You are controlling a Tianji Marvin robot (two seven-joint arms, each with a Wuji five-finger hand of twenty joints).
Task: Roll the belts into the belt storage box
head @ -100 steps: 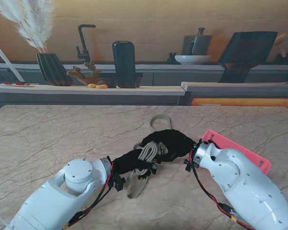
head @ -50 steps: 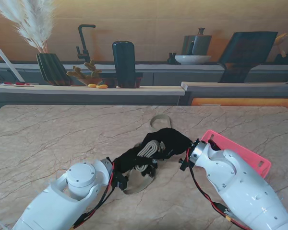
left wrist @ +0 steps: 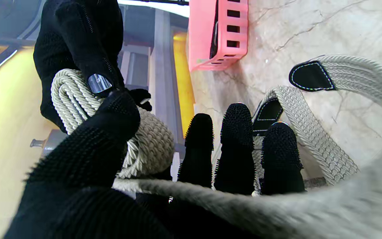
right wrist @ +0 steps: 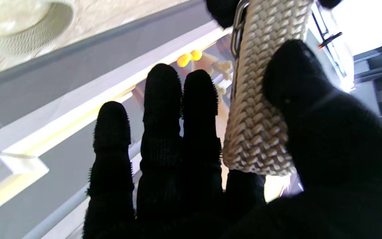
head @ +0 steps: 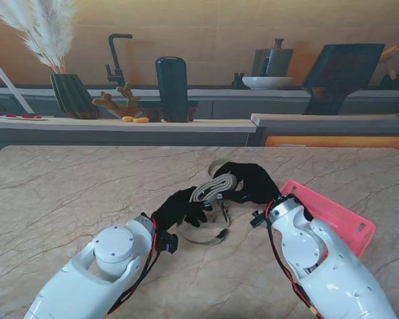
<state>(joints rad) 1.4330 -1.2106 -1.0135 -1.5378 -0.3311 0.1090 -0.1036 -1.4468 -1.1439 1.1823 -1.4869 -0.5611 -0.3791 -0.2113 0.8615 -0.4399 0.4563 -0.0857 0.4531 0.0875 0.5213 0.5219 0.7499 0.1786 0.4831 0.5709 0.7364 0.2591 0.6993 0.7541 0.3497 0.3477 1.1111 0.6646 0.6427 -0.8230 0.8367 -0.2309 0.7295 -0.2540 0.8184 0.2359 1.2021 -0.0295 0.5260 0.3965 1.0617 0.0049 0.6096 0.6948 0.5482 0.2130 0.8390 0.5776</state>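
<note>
The woven belt is only partly rolled. A flat coil of several turns is lifted off the marble surface, near the middle and a little to the right. The right hand is closed on this coil: in the right wrist view the thumb presses the braided roll against the fingers. The left hand is just beside it, nearer to me and to the left. Its thumb touches the coil in the left wrist view, but its other fingers are stretched out with a strand of belt lying across them, so I judge it as supporting, not as a firm grip.

The rest of the belt is not yet rolled. The loose tail hangs from the coil and lies in a curve on the surface nearer to me, with its black tip free. So the winding must be finished, and then the roll must go into the pink storage box, which stands to the right, near the right forearm. I cannot see if the box already holds something.

A pale loop of the same belt lies on the surface farther from me, not yet rolled. The right arm itself stands between the coil and the box, which may make the transfer awkward.
</note>
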